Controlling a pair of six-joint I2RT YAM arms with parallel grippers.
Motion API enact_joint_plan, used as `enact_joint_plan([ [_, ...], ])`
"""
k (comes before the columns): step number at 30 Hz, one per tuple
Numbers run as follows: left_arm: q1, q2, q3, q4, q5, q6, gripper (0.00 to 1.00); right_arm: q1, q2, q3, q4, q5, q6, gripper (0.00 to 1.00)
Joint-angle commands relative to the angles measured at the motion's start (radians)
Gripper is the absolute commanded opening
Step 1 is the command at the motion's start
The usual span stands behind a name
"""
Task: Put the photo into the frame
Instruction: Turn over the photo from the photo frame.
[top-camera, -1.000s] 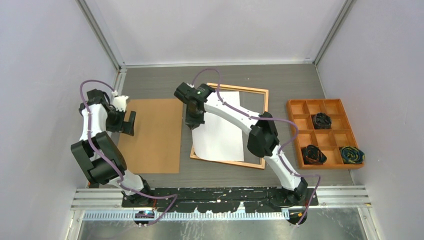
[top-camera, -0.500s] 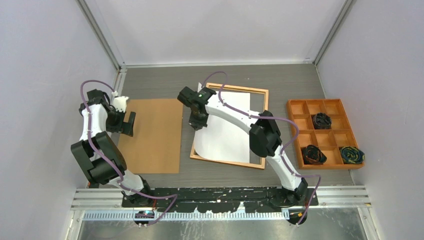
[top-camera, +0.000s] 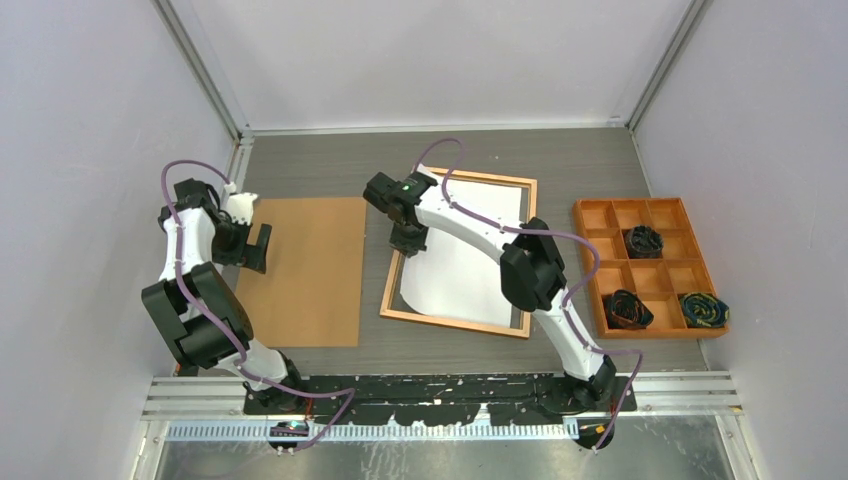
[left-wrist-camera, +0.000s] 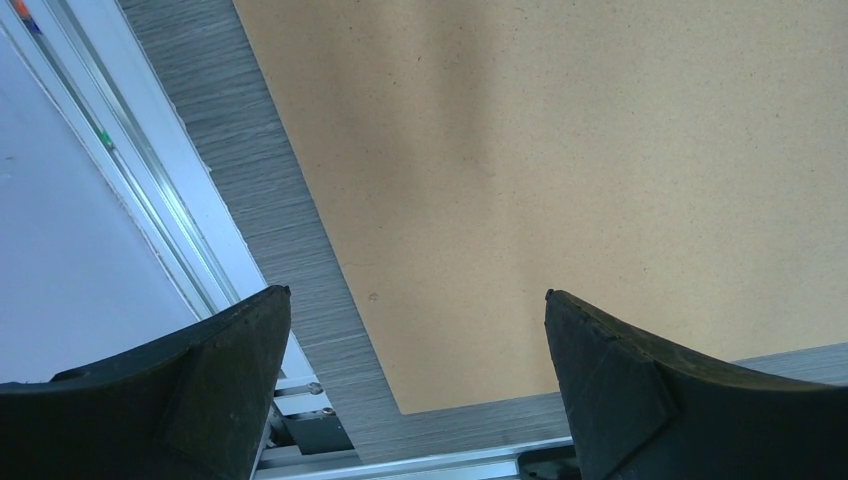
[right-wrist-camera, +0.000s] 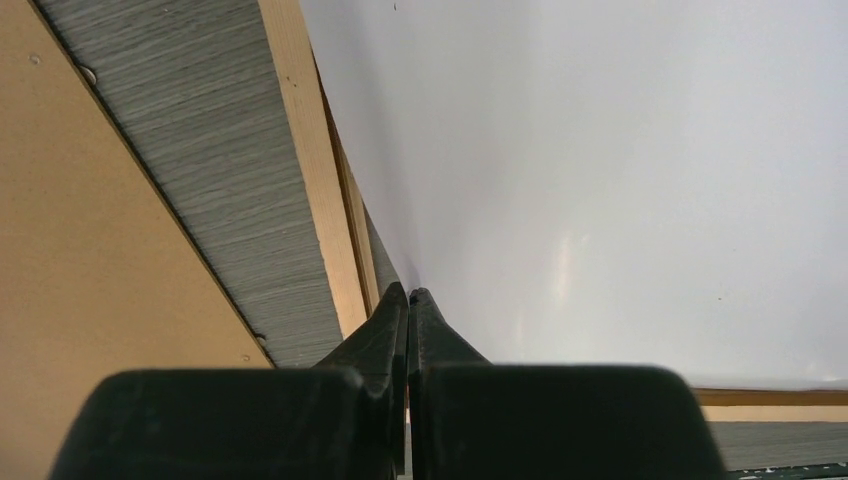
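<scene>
The photo (top-camera: 465, 265) lies white back up inside the frame (top-camera: 455, 324), a thin orange-brown wooden rectangle at the table's middle. My right gripper (top-camera: 408, 243) is shut on the photo's left edge, just inside the frame's left border. In the right wrist view the white photo (right-wrist-camera: 600, 180) curls up into the closed fingertips of the right gripper (right-wrist-camera: 409, 293), beside the wooden frame border (right-wrist-camera: 315, 180). My left gripper (top-camera: 262, 246) hangs open over the left edge of the brown backing board (top-camera: 305, 270), holding nothing. In the left wrist view the left gripper (left-wrist-camera: 418, 300) stands wide above that board (left-wrist-camera: 600, 150).
An orange compartment tray (top-camera: 583, 265) with dark coiled items stands at the right. The backing board (right-wrist-camera: 90, 250) lies just left of the frame. Walls close in the table on three sides.
My right gripper has moved right with the photo's edge; the photo no longer overhangs the frame's left border and now lies within it. The left arm has not moved.
</scene>
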Motion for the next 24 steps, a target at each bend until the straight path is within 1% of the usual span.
enact_joint_plan([
  [1,0.006,0.003,0.003,0.013,0.007,0.008,1.00,-0.007,-0.055,-0.003,-0.028,0.048,-0.008,0.01],
  [9,0.007,0.010,-0.003,0.019,0.007,0.011,1.00,-0.036,-0.084,-0.066,-0.017,0.084,-0.024,0.01],
  [16,0.007,0.016,-0.005,0.018,0.007,0.016,1.00,-0.039,-0.069,-0.078,0.025,0.023,-0.066,0.01],
  [17,0.007,0.015,-0.005,0.017,0.007,0.019,1.00,-0.040,-0.064,-0.078,0.030,0.011,-0.073,0.04],
  [18,0.006,0.014,-0.005,0.018,0.004,0.021,1.00,-0.039,-0.061,-0.076,0.033,0.004,-0.074,0.12],
  [20,0.006,0.013,-0.005,0.019,-0.003,0.024,1.00,-0.040,-0.057,-0.076,0.039,-0.009,-0.077,0.33],
  [21,0.006,0.013,-0.005,0.019,-0.004,0.025,1.00,-0.040,-0.058,-0.078,0.043,-0.013,-0.076,0.47],
  [22,0.007,0.013,-0.005,0.019,-0.005,0.027,1.00,-0.040,-0.059,-0.079,0.051,-0.016,-0.076,0.59],
  [24,0.007,0.011,-0.005,0.018,-0.006,0.029,1.00,-0.041,-0.062,-0.080,0.068,-0.023,-0.075,0.75],
])
